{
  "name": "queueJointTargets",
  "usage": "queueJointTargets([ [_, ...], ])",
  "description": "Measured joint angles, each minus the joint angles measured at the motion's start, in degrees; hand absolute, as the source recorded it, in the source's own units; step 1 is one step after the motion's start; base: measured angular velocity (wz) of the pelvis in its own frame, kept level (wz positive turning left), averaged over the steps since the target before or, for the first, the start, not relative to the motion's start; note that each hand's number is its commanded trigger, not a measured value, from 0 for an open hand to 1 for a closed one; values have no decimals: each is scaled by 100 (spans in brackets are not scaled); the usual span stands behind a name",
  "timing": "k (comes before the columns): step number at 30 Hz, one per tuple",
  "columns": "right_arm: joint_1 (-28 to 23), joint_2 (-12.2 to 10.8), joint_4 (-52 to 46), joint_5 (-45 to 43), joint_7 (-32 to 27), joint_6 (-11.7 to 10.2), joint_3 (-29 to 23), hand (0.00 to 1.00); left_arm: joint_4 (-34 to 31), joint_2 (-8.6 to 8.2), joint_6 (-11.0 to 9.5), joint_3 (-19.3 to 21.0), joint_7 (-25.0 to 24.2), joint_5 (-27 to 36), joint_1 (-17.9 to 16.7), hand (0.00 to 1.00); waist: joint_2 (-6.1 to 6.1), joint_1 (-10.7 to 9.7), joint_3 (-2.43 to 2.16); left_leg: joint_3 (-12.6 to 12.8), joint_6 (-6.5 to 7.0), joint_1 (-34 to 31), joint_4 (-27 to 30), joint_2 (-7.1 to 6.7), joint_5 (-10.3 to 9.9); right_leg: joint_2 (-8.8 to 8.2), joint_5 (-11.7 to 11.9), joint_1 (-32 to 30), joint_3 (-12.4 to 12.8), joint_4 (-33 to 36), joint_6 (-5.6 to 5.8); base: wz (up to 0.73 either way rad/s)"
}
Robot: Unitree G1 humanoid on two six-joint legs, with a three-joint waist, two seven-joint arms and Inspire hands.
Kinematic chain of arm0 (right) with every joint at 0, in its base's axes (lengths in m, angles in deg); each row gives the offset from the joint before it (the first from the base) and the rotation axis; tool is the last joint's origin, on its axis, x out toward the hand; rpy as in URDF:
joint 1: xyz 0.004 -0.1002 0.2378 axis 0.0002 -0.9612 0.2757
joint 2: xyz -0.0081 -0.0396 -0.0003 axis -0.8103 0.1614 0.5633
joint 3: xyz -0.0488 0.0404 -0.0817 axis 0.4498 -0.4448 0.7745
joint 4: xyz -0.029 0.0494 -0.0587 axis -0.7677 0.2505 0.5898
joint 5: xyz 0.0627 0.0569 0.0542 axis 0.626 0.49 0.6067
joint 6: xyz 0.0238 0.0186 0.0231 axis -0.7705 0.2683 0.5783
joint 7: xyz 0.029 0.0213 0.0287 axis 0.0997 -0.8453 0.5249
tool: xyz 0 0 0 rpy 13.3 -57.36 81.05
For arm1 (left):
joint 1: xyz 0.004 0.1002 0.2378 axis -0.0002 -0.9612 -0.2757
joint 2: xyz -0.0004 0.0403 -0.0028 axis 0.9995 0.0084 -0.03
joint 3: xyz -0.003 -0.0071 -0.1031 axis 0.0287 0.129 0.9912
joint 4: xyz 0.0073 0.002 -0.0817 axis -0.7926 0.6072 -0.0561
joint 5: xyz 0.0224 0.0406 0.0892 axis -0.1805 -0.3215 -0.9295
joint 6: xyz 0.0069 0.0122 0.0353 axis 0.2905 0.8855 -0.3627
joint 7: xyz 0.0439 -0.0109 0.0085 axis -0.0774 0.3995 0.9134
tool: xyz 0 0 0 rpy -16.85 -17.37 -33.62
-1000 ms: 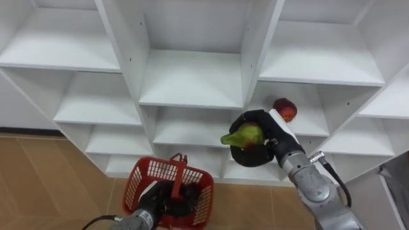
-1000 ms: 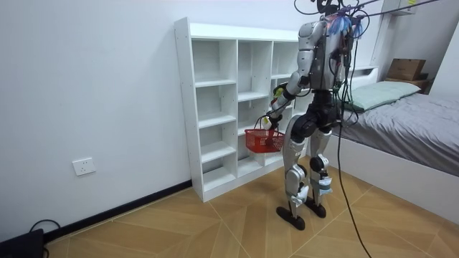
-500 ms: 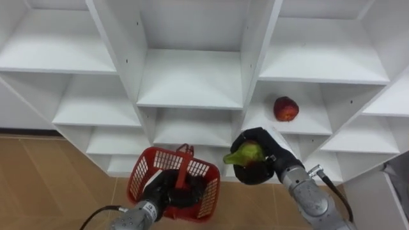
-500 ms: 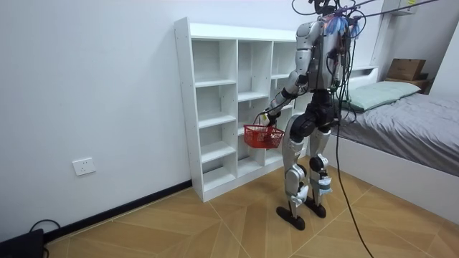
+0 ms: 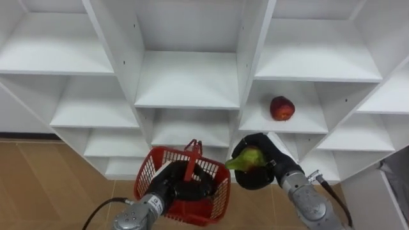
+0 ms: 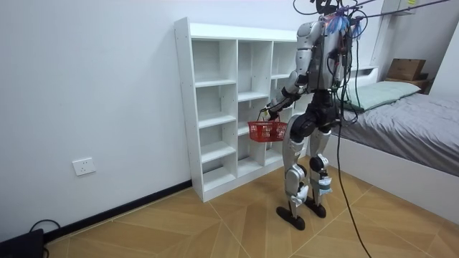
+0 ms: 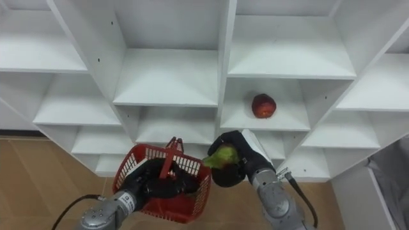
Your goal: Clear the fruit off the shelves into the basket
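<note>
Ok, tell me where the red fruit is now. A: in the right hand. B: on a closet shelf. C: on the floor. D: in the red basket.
B: the red fruit lies alone on a shelf of the white closet, up and apart from the right hand, which holds a green fruit.

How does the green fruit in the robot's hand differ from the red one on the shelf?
The green fruit is elongated and pointed; the red fruit is round. The green fruit is gripped in the right hand; the red fruit rests free on a shelf. Both are whole fruits.
</note>
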Motion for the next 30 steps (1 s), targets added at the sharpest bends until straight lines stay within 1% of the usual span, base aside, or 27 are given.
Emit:
queueJointTargets([
  [6, 7, -4, 243, 7, 9, 4, 71, 100, -5, 13, 0, -61, -147, 0, 5, 100, 49, -1, 1, 1, -5, -1, -2, 6, -7, 2, 2, -12, -1, 20, -3, 0],
  [10, 125, -19, 447, 27, 5, 4, 72, 100, -85, 23, 0, -142, -147, 0, 4, 100, 54, 1, 3, 37, -5, 1, 4, 7, -6, 2, 2, -14, 15, 13, -3, -1],
  [16, 181, -135, 479, 24, 8, 18, 73, 100, -163, 51, 1, -162, -234, -1, 3, 100, 62, 2, 6, 25, -5, -4, -6, 7, -6, 14, 2, -7, 14, -8, -3, 0],
  [19, 181, -161, 478, 25, 24, 18, 76, 100, -163, 75, 0, -166, -294, -1, 3, 100, 80, 2, 17, 28, -6, -7, -12, 7, -7, 23, 2, -10, 11, -8, -3, 0],
  [22, 181, -157, 478, 36, 53, 18, 96, 100, -163, 104, 1, -166, -303, -5, 3, 100, 84, 7, 16, 51, -6, -6, -37, 9, -7, 37, 1, -20, 38, -8, -3, 0],
  [26, 181, -164, 478, 23, 49, 18, 144, 100, -185, 102, 1, -167, -304, -5, 2, 100, 84, 9, 16, 73, -6, -5, -38, 10, -7, 62, -1, -26, 100, -10, -1, -2],
  [30, 181, -165, 478, 23, 42, 18, 222, 100, -349, 107, 0, -165, -316, -5, -3, 100, 83, 11, 16, 111, -6, 2, -38, 14, -7, 71, -2, -32, 151, -12, 0, -4],
])
